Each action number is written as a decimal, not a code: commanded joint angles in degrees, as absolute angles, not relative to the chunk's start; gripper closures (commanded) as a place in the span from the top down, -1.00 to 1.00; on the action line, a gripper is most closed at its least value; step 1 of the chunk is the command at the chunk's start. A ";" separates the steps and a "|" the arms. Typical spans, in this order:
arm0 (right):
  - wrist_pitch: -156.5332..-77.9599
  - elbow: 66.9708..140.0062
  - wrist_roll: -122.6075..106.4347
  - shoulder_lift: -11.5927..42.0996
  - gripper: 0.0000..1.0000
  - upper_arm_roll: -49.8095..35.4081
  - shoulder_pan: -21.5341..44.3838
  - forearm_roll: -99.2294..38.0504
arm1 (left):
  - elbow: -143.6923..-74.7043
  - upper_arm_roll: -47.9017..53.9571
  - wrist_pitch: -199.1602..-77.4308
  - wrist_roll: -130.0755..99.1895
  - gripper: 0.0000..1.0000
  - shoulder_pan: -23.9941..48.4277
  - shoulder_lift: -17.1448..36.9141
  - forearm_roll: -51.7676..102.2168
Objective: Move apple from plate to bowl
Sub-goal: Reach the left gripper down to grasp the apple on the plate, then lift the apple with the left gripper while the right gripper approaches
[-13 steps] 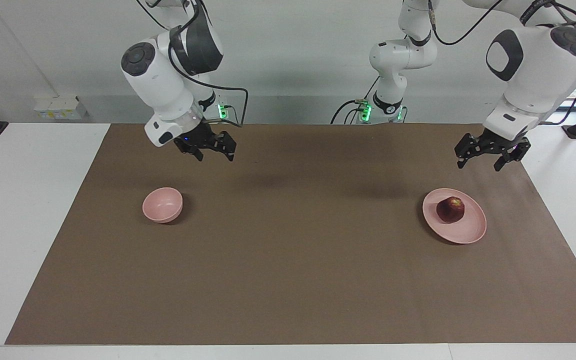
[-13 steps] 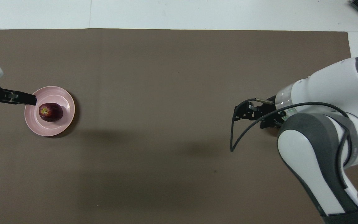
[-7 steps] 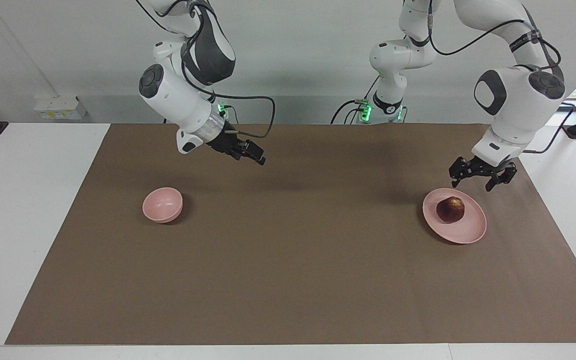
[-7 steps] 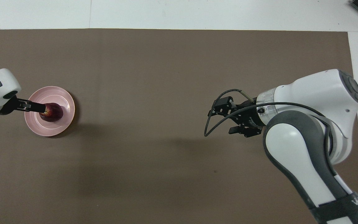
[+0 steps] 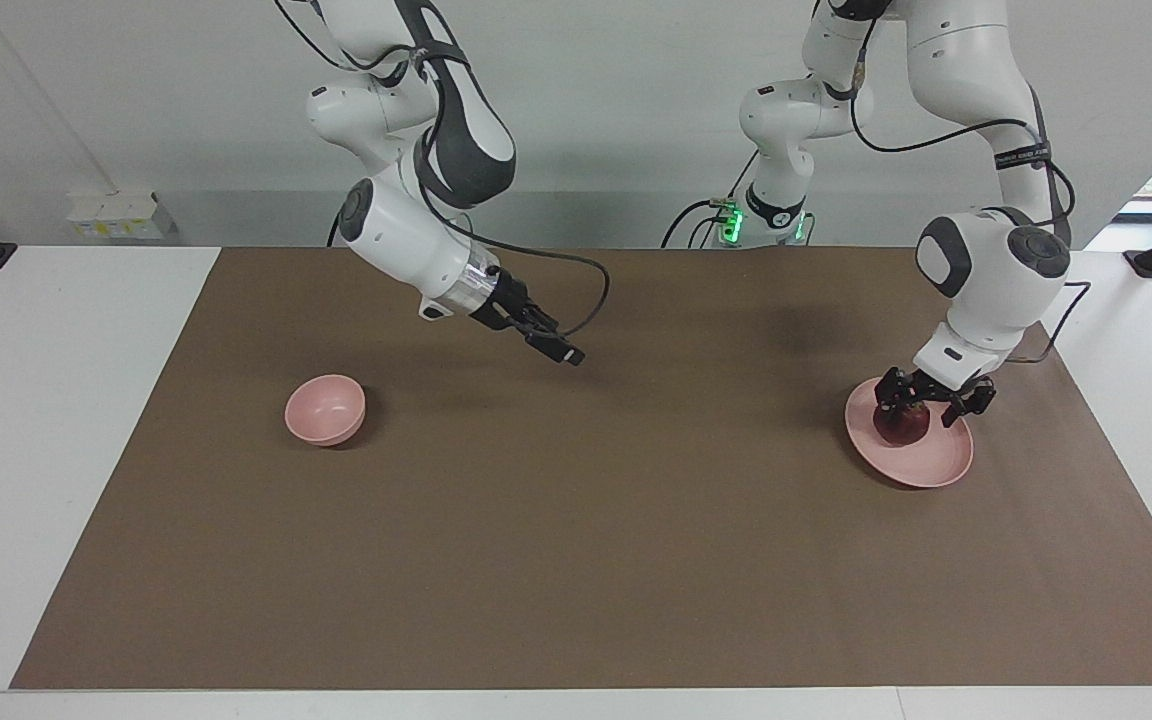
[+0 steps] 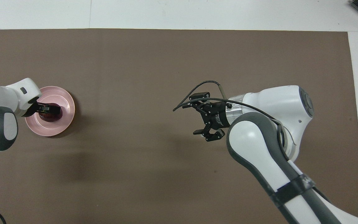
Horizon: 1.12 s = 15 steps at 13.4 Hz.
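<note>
Item 1: small round dark red apple [image 5: 902, 424]. It sits on the wide shallow pale pink plate [image 5: 936, 465], toward the left arm's end of the counter. Not yet lifted.

Item 2: left claw [image 5: 933, 400]. I have it down over the apple, fingers spread and straddling the fruit. It is released, not clenched. In the overhead view the left claw [image 6: 49, 109] covers most of the apple [image 6: 54, 116]. I cannot tell whether the fingers touch the skin yet.

Item 3: small deep pale pink bowl [image 5: 325, 409]. It stands toward the right arm's end of the brown mat [image 5: 576, 560], well apart from the plate. It is hidden under the right arm in the overhead view.

Item 4: right claw [image 5: 548, 340]. It hangs over the bare mat about midway along the counter, between bowl and plate, holding nothing. Its fingers stand spread in the overhead view [image 6: 205, 116].

Step in hand, as I judge it: the grasp on the apple, the first stage of the move.

Next move calls for: closing the left claw squarely across the widest part of the apple, since a round fruit may roll or squirt out. Then a straight lift clear of the plate's rim. The bowl lies a long way off, so a handover to the right claw at mid-counter looks likely.
</note>
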<state>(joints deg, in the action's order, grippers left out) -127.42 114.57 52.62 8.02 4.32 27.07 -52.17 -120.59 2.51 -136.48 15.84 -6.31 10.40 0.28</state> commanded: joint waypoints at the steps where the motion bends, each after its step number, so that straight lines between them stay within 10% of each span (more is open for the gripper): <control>1: -128.41 114.08 54.05 8.88 1.00 4.57 28.12 -54.75 | -122.17 2.90 -137.90 16.00 0.38 -6.68 9.40 1.05; 3: -128.41 114.08 54.49 8.96 1.00 4.48 28.12 -55.19 | -122.08 2.90 -137.11 16.08 -0.53 -6.77 9.32 1.05; 5: -128.50 114.17 55.54 10.01 1.00 4.57 28.21 -59.56 | -121.99 2.90 -136.76 16.61 -1.00 -6.94 9.23 1.05; 15: -138.30 108.55 71.43 11.51 1.00 4.39 32.24 -72.68 | -110.22 3.95 -122.18 20.11 -1.00 -6.07 8.00 16.48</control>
<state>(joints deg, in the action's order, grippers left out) -132.97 109.42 67.14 10.31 4.48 29.47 -70.87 -112.41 3.99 -125.05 17.38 -6.28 8.14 10.89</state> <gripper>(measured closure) 0.000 0.361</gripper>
